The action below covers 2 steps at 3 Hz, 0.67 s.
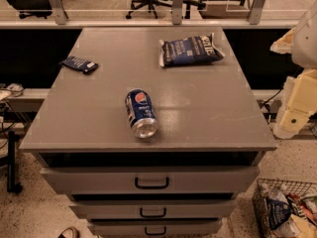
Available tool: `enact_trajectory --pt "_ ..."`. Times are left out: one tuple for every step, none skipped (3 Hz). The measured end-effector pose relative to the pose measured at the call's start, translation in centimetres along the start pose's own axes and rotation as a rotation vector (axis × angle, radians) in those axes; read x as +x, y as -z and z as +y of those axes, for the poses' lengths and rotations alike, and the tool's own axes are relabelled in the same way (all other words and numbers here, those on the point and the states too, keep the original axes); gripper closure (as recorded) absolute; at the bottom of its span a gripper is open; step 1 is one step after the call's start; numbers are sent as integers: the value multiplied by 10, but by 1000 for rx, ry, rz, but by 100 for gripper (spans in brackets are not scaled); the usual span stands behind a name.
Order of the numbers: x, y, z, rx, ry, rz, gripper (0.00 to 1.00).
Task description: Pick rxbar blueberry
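Jaws first: honestly can't tell from my feed if they're open or closed. All I get of the gripper (296, 108) is some pale cream-coloured bits hanging off past the right edge of the bench (213, 118), well higher than the bench top and not over it.

My target, the rxbar blueberry (78, 64), is lying flat way over on the other side, close to the left edge and up toward the far-left corner. So it's well apart from the gripper, with the whole width of the bench between them.

Other stuff on top: a blue chip bag (190, 49) lying near the far-right corner, and a Pepsi can (141, 113) on its side near the middle of the front edge, its silver end pointing at the front edge. Neither one touches the bar.
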State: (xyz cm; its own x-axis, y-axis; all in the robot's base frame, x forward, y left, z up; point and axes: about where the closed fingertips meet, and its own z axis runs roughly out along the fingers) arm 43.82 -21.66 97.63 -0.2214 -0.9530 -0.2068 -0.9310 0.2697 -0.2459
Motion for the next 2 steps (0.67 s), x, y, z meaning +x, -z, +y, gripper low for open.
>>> enact_trajectory --pt "0 0 0 0 0 0 0" --pt "-4 -7 -9 -4 6 -40 0"
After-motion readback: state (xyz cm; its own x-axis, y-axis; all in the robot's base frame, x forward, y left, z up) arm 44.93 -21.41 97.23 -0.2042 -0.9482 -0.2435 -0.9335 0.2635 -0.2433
